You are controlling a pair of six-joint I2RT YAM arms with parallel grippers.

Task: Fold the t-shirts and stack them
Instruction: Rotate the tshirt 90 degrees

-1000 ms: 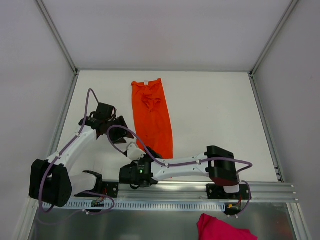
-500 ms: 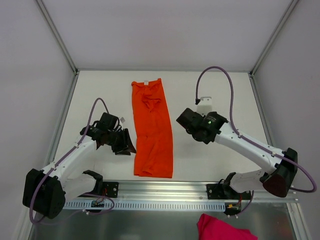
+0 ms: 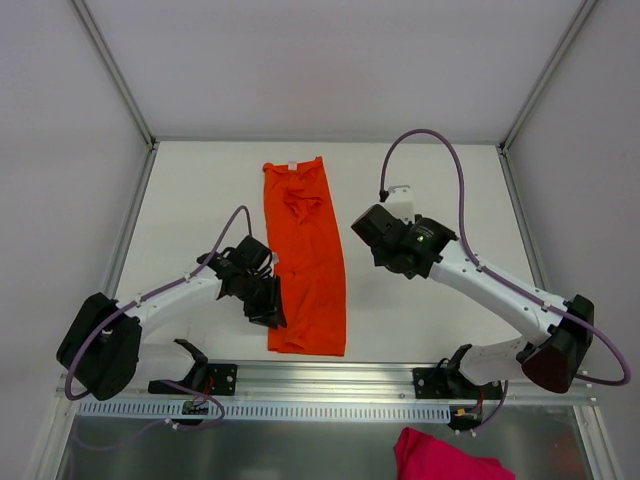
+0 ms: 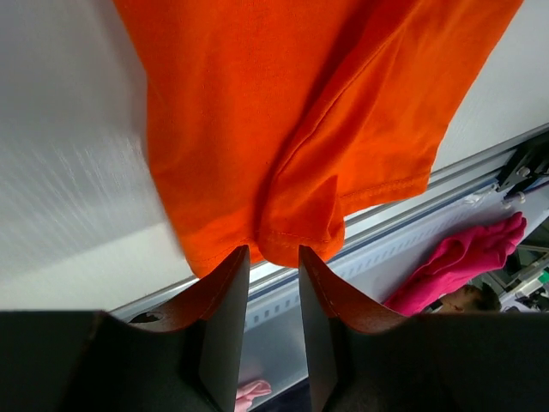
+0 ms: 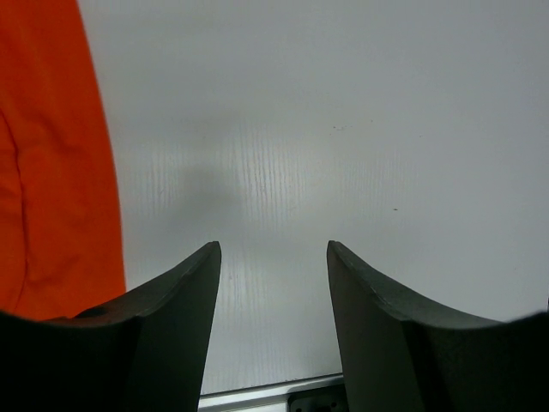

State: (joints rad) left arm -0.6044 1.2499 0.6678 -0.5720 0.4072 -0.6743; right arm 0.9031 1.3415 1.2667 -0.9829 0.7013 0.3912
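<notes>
Centrally, the bright orange soft fabric t-shirt (image 3: 305, 255) lay folded lengthwise on the white table (image 3: 440, 190). Left tool (image 4: 274, 253), narrowly parted, stood at its near hem; right tool (image 5: 273, 249), released, hovered over the table beside it.

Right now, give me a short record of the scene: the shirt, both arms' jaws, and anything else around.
shirt: orange t-shirt, folded into a long strip, flat on the white table
label: white neck label at the far end
left jaws: open, narrow gap, at the shirt's near left corner
right jaws: open, over bare table right of the shirt
other: pink cloth beyond the near rail
</notes>
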